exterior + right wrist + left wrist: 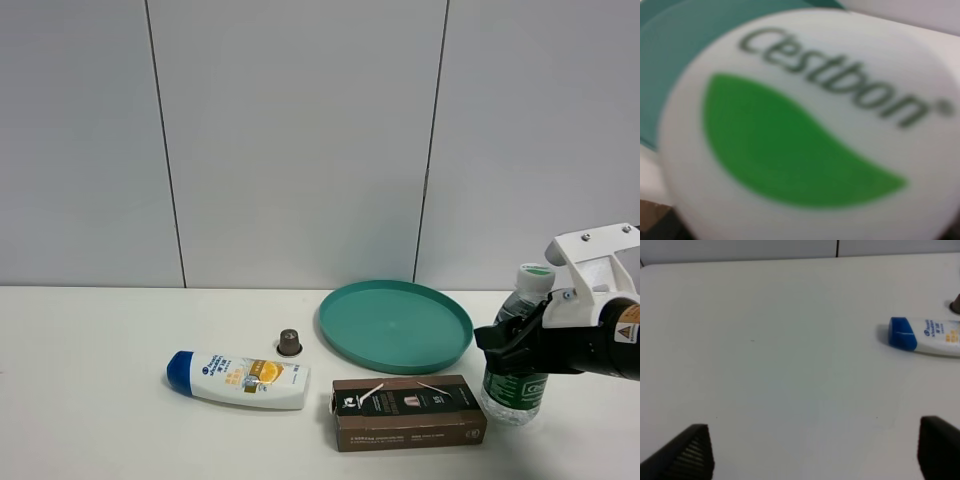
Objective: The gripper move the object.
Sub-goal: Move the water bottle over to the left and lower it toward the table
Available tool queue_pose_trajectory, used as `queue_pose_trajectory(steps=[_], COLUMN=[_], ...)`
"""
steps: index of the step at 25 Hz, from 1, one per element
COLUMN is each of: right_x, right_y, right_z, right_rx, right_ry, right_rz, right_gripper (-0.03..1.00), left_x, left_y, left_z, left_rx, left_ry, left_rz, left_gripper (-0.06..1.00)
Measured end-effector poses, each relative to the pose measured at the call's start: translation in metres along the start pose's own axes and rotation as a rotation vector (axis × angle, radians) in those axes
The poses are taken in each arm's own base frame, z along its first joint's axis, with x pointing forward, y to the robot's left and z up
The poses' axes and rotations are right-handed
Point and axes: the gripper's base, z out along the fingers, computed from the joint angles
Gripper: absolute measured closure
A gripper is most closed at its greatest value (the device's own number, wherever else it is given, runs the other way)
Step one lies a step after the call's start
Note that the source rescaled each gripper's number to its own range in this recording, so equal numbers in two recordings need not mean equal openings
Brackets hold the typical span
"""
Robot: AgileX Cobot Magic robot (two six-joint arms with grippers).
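The clear water bottle [514,388] with a green label and white cap stands at the right of the table, leaning slightly. My right gripper [507,338] is closed around its upper body, the dark fingers just under the cap. In the right wrist view the bottle's cap [805,130], white with a green leaf logo, fills the frame and hides the fingers. My left gripper [815,452] is open and empty over bare table, with its two dark fingertips [692,452] far apart. It is out of the exterior high view.
A teal round plate [395,325] lies left of the bottle and behind it. A brown box [408,412] lies right beside the bottle. A white shampoo bottle with blue cap [240,378] [925,335] and a small dark capsule [289,342] lie mid-table.
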Motion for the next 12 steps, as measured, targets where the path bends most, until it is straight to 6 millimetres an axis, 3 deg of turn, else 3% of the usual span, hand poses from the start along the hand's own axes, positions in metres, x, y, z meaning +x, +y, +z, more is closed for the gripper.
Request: queue_pose_trajectory(steps=[5, 12], right_x=[-0.006, -0.030], right_y=[-0.001, -0.003], right_z=[-0.007, -0.029], right_rx=[0.002, 0.021], right_ry=[0.021, -0.005], right_rz=[-0.006, -0.020], right_gripper=[0.96, 0.96], left_x=[0.000, 0.000], left_y=[0.000, 0.000], left_z=[0.000, 0.000], left_rx=[0.000, 0.000], left_ry=[0.000, 0.000], left_rz=[0.000, 0.000], left_gripper=[-0.06, -0.06])
